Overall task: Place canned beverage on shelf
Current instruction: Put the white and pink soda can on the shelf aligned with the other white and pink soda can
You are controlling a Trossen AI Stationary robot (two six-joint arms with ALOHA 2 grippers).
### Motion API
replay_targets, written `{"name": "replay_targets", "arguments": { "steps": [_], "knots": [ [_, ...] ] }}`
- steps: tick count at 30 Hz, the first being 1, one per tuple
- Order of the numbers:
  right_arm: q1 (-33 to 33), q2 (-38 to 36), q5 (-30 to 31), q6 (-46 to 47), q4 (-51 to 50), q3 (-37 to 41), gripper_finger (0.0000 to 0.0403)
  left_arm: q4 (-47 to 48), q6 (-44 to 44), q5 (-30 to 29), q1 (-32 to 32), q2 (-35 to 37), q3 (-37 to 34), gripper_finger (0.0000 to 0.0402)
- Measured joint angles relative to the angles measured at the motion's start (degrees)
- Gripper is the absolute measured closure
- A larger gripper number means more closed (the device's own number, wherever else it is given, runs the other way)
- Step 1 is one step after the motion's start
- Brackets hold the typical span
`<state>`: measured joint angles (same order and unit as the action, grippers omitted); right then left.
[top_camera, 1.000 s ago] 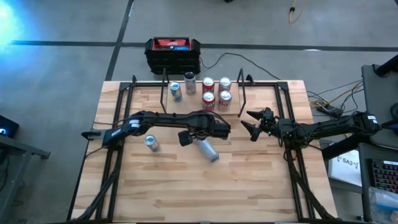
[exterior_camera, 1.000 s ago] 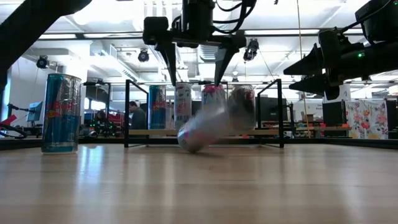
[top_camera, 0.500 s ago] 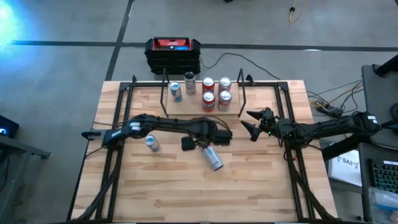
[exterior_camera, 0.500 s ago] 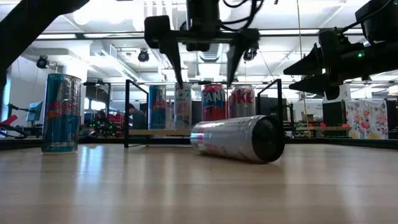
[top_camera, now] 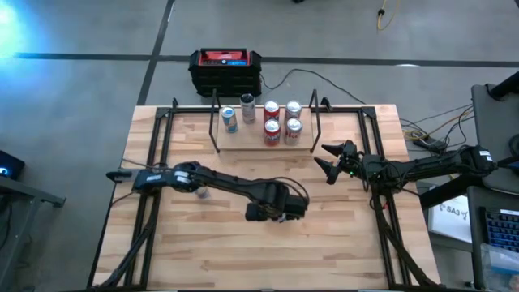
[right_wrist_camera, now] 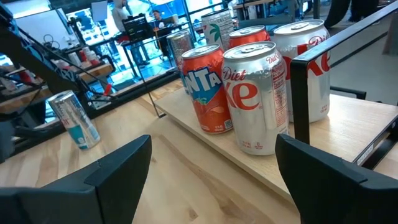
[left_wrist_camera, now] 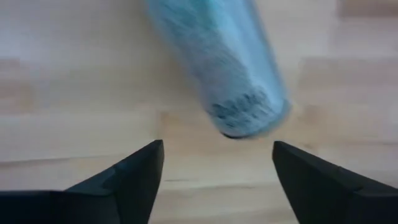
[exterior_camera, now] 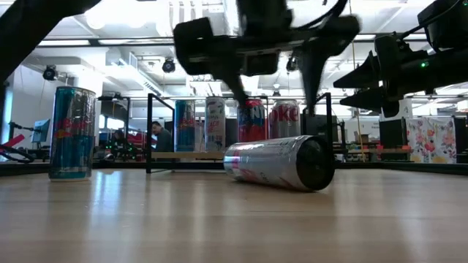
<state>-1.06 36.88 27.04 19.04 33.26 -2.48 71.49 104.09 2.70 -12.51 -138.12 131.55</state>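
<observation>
Slatted light-wood tabletop point(top_camera: 340, 243) carries the whole work area, with a black-and-red box point(top_camera: 225, 70) on the floor beyond its far edge. At the middle of the far edge stands the small light-wood shelf with thin black rod uprights point(top_camera: 243, 143), already loaded with an orange soda can point(right_wrist_camera: 204, 85), a silver diet cola can point(right_wrist_camera: 255, 94) and several other upright cans. The target item, a silver cylindrical beverage can lying on its side point(exterior_camera: 279, 162), rests near the centre of the tabletop, well apart from the shelf. The left gripper point(top_camera: 276, 212) hangs directly above this can; its fingers stand apart on either side and clamp nothing. A tall blue-and-silver can point(exterior_camera: 72, 132) stands upright toward the left edge. The right gripper point(top_camera: 327, 161) waits near the right upright of the shelf, fingers apart and empty. Risk assessment: the fallen can is free to roll, so a descent that meets its curved side off-centre would likely push it away instead of seating it between the fingers. A grip near one end could let it tilt in transit and strike the cans already on the shelf.
</observation>
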Motion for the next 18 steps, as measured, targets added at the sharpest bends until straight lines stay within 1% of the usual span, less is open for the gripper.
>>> {"name": "replay_targets", "arguments": {
  "steps": [5,10,14,16,18],
  "knots": [
    [0.0,0.0,0.0,0.0,0.0,0.0,0.0076,-3.6,1.2,-1.6,-0.7,-0.5,0.0,0.0164],
    [0.0,0.0,0.0,0.0,0.0,0.0,0.0076,-5.0,7.1,-1.9,-0.8,-0.5,-0.6,0.0187],
    [0.0,0.0,0.0,0.0,0.0,0.0,0.0076,-5.5,11.1,-2.0,-0.8,-0.5,-0.9,0.0183],
    [0.0,0.0,0.0,0.0,0.0,0.0,0.0076,-5.6,12.0,-2.1,-0.8,-0.5,-0.9,0.0171],
    [0.0,0.0,0.0,0.0,0.0,0.0,0.0076,-5.8,12.1,-2.1,-0.8,-0.5,-0.9,0.0149]
  ]
}}
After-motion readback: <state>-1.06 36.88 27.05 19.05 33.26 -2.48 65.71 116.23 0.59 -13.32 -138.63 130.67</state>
